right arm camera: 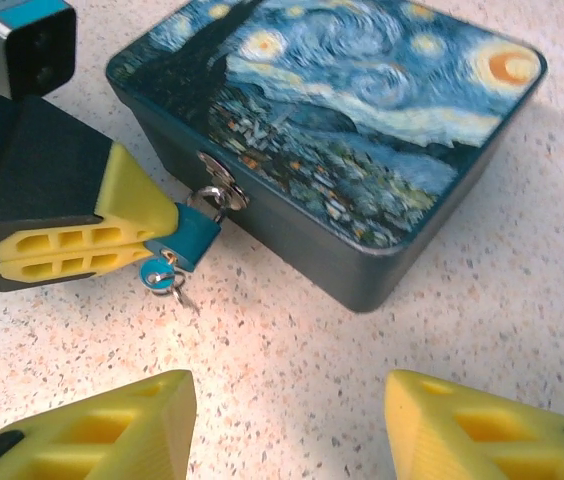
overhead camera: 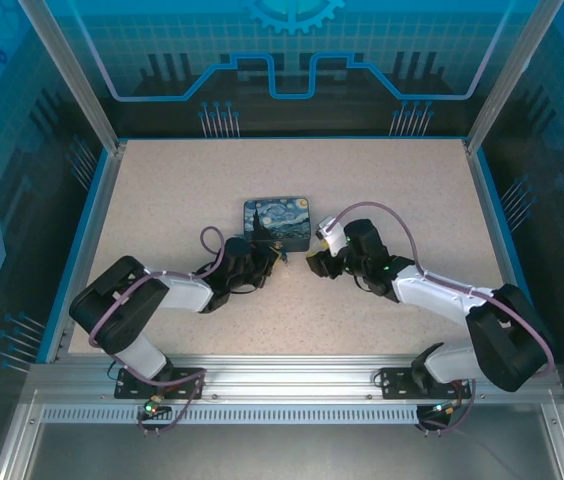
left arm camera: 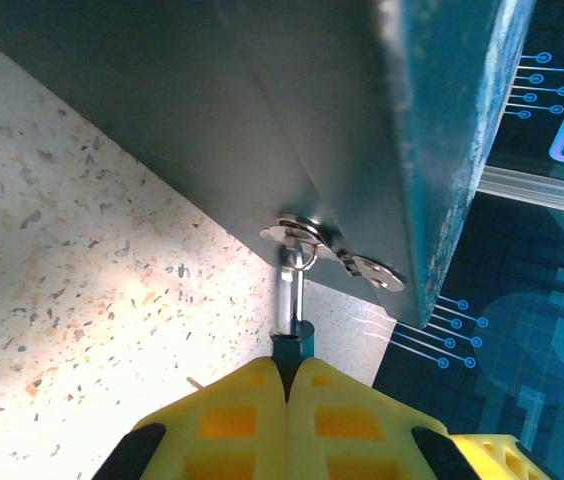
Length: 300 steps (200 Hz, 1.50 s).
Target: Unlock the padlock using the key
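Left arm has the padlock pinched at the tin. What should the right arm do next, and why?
Probably ease the right gripper forward and down to the key and close on it. Its fingers are open and empty, the key sits just below the padlock, and the left gripper holds the padlock steady at the latch of the tin.

Teal padlock [right arm camera: 198,238] hooked on the painted tin [right arm camera: 362,130], key [right arm camera: 169,283] at its lower end.
In the right wrist view the padlock sits left of centre. Its small teal body tilts down to the left and is clamped between the fingers of the left pincer [right arm camera: 167,232]. Its thin silver shackle passes through the hasp on the tin's front wall and looks closed. The tiny key hangs just below it on a small metal ring above the bench [right arm camera: 292,380]; whether it is in the keyhole cannot be told.
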Motion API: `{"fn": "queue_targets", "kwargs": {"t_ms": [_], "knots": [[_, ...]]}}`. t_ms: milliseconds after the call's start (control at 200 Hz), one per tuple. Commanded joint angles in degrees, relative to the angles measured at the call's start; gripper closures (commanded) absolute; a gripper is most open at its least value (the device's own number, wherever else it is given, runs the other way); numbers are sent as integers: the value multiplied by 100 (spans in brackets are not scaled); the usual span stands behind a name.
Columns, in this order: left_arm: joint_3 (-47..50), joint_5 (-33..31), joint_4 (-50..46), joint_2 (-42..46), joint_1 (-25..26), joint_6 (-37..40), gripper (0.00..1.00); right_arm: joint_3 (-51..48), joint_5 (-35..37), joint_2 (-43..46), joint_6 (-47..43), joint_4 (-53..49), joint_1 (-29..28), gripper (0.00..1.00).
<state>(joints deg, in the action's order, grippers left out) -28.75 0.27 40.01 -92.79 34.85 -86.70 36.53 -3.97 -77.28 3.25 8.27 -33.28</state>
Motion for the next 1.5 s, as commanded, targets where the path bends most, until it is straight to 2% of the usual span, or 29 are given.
{"fn": "queue_targets", "kwargs": {"t_ms": [0, 230, 305, 365, 535, 665, 735, 830, 996, 1016, 1036, 1136, 1216, 1336, 1496], "knots": [[62, 27, 241, -158, -36, -15, 100, -29, -174, -14, 507, -531, 82, 47], [-123, 179, -38, -297, -36, 153, 100, 125, 273, -343, 846, -706, 118, 46], [-216, 220, -256, -184, -28, 295, 79, 219, 325, -464, 913, -765, 175, 44], [-252, 194, -455, 11, -28, 453, 71, 279, 313, -515, 961, -749, 224, 41], [-356, -129, -1609, 1046, -33, 1123, 57, 487, 66, -500, 1029, -795, 438, 38], [-670, -585, -2963, 1970, -119, 1888, 45, 587, -165, -482, 1170, -826, 621, 33], [-798, -677, -3407, 2329, -329, 2240, 40, 617, -468, -537, 1367, -720, 738, 29], [-963, -458, -3770, 2531, -830, 2682, 33, 677, -823, -701, 1728, -471, 828, 22], [-1302, 143, -3871, 2309, -1942, 3414, 22, 959, -1461, -1286, 2484, -15, 1032, 8], [-1378, 211, -3919, 2230, -2044, 3504, 20, 1024, -1511, -1374, 2565, 15, 1053, 4], [-1465, 302, -3964, 2131, -2138, 3563, 20, 1093, -1552, -1468, 2642, 16, 1076, 0], [-1779, 770, -3834, 1593, -2412, 3762, 19, 1558, -1792, -1960, 2920, 17, 1160, 0], [-1986, 1000, -3683, 1187, -2425, 3846, 19, 1943, -1940, -2364, 3001, -10, 1184, 0], [-2134, 1177, -3480, 758, -2418, 3759, 19, 2524, -2059, -2857, 2928, -146, 1179, 0], [-2090, 1068, -3379, 724, -2413, 3732, 20, 3322, -2435, -3479, 2749, -213, 1233, 3]]}}
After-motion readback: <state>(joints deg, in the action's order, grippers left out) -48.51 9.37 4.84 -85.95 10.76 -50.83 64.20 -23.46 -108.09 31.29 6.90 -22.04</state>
